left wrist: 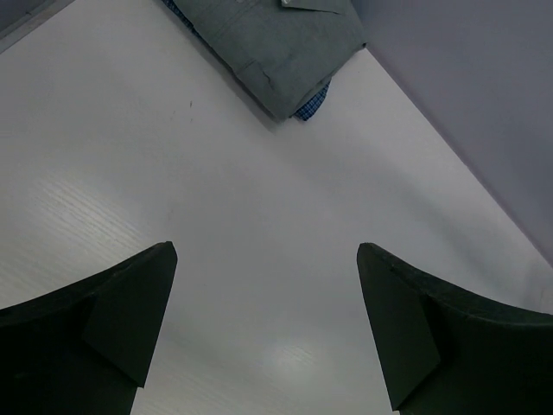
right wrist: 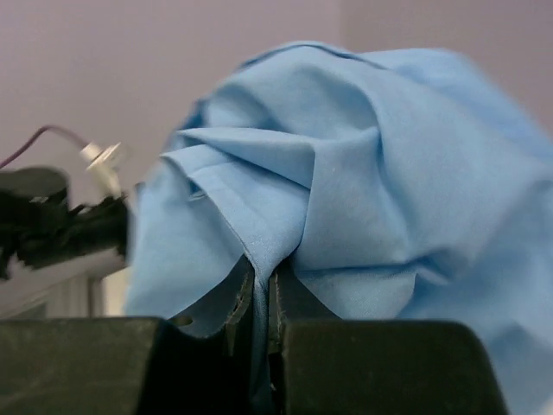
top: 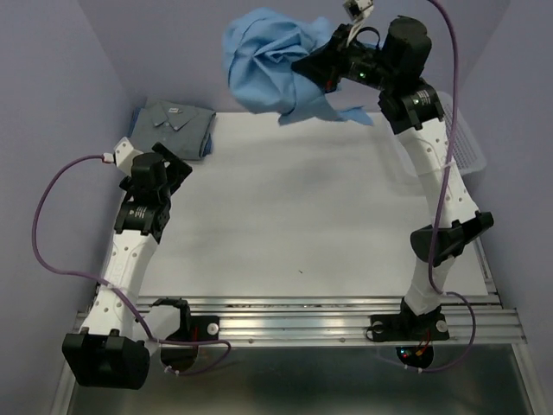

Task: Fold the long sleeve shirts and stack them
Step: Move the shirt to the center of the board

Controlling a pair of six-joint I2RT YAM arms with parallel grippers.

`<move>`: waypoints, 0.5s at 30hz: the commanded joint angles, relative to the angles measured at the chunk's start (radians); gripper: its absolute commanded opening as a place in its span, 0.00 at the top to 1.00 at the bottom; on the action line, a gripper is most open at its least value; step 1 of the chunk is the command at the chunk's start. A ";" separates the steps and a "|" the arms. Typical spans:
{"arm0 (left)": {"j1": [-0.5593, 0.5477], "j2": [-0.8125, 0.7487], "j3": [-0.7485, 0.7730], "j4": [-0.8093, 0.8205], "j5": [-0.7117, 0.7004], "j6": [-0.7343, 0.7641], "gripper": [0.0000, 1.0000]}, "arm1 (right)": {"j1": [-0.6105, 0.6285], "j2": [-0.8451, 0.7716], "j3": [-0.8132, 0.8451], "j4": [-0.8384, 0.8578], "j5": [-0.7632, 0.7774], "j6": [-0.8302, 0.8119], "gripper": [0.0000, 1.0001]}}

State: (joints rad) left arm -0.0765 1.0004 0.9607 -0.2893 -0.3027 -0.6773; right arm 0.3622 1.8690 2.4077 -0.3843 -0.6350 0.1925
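A crumpled light sky-blue shirt hangs in the air above the table's far edge. My right gripper is shut on a fold of it, and the wrist view shows the blue cloth pinched between the two closed fingers at my right gripper. A folded grey-blue shirt with a small white neck label lies at the table's far left corner; the left wrist view shows this folded shirt at the top. My left gripper hovers just in front of it, open and empty above bare table.
A white mesh basket stands at the table's right edge behind my right arm. The white tabletop spreads between both arms. Lilac walls close in on the left, right and back.
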 commanded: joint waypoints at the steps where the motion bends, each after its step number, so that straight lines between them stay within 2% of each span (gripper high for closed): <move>1: 0.009 -0.060 -0.013 0.001 -0.007 -0.008 0.01 | -0.009 -0.036 -0.082 0.050 -0.156 -0.027 0.92; 3: 0.009 -0.074 -0.019 -0.020 -0.009 -0.022 0.01 | -0.009 -0.083 -0.197 0.050 -0.015 -0.066 0.85; 4: 0.009 -0.086 -0.022 -0.031 -0.012 -0.027 0.01 | -0.009 -0.134 -0.335 0.050 0.173 -0.076 0.84; 5: 0.011 -0.094 -0.025 -0.043 -0.016 -0.030 0.01 | -0.009 -0.155 -0.410 0.050 0.281 -0.080 0.82; 7: 0.009 -0.108 -0.030 -0.092 -0.047 -0.045 0.01 | -0.046 -0.191 -0.560 0.050 0.455 -0.082 0.64; 8: 0.011 -0.123 -0.031 -0.131 -0.074 -0.051 0.01 | -0.063 -0.214 -0.697 0.045 0.615 -0.073 0.26; 9: 0.011 -0.129 -0.031 -0.148 -0.085 -0.054 0.01 | -0.083 -0.220 -0.761 0.044 0.686 -0.059 0.01; 11: 0.009 -0.146 -0.033 -0.178 -0.101 -0.057 0.01 | -0.132 -0.234 -0.862 0.023 0.849 0.014 0.00; 15: 0.009 -0.146 -0.057 -0.186 -0.043 -0.038 0.01 | -0.132 -0.322 -1.051 0.008 0.864 0.041 0.00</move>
State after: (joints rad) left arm -0.0750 0.8658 0.9291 -0.4477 -0.3592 -0.7238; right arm 0.2253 1.6737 1.4403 -0.3912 0.0528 0.1886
